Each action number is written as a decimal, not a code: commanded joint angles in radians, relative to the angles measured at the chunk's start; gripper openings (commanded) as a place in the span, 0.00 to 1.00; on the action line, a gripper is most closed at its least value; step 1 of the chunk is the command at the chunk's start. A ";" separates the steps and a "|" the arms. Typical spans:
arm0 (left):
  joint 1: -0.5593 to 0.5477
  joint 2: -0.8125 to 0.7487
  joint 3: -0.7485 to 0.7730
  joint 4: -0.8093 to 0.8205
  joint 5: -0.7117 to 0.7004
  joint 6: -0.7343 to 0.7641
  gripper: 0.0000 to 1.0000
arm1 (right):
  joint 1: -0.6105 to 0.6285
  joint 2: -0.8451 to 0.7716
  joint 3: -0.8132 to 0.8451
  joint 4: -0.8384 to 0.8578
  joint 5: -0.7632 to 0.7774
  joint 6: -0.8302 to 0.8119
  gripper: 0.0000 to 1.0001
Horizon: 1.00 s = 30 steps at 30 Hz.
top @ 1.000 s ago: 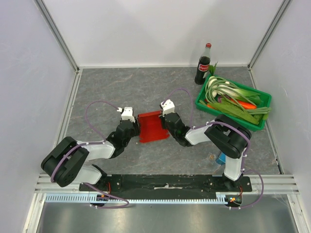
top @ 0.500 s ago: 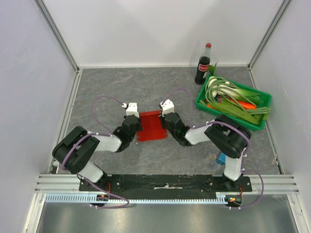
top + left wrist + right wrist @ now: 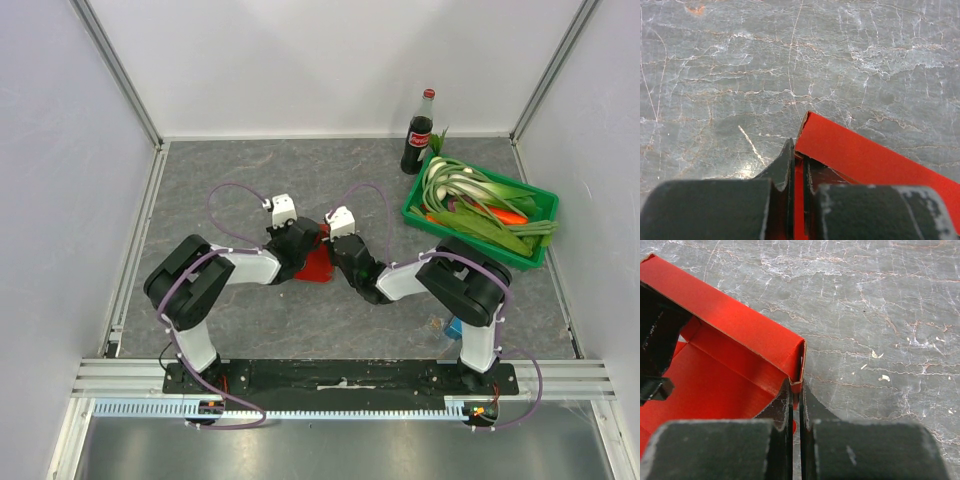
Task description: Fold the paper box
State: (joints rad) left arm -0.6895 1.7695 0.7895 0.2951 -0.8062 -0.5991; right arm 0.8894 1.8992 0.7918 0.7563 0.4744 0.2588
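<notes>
1. Clamping a thin red edge between its closed fingers, the left gripper (image 3: 797, 152) gripped the paper box (image 3: 865, 155) from the box's nine o'clock side.
2. The right gripper (image 3: 796, 390) was pinched tight on a raised wall corner of the same box, at its three o'clock side.
3. The box, partly folded with one wall standing, lay between both grippers near the middle of the grey marbled table (image 3: 250, 190).
4. At two o'clock from the box sat a green crate (image 3: 418, 218) holding leeks (image 3: 470, 190) and carrots (image 3: 508, 215), with a cola bottle (image 3: 418, 135) close by at one o'clock.
</notes>
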 commanded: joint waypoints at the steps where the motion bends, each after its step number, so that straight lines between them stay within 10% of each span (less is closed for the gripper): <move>1: -0.011 0.084 0.037 -0.189 -0.111 -0.220 0.02 | 0.031 0.008 -0.016 0.095 -0.014 0.017 0.00; 9: -0.015 0.016 -0.085 0.068 0.002 -0.059 0.02 | 0.028 0.017 0.018 0.051 0.033 0.030 0.00; 13: -0.008 -0.071 -0.179 0.182 0.099 0.024 0.35 | 0.022 0.018 0.029 0.014 0.036 0.023 0.00; 22: 0.015 -0.275 -0.360 0.338 0.349 0.117 0.67 | -0.046 -0.003 0.032 -0.051 -0.034 0.010 0.00; 30: 0.056 -0.530 -0.460 0.219 0.433 0.052 0.67 | -0.063 -0.011 0.029 -0.057 -0.069 -0.010 0.00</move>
State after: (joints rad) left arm -0.6678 1.3415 0.3519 0.5468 -0.4286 -0.5369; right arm 0.8326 1.9121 0.8059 0.7338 0.4328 0.2676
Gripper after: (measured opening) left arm 0.680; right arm 0.022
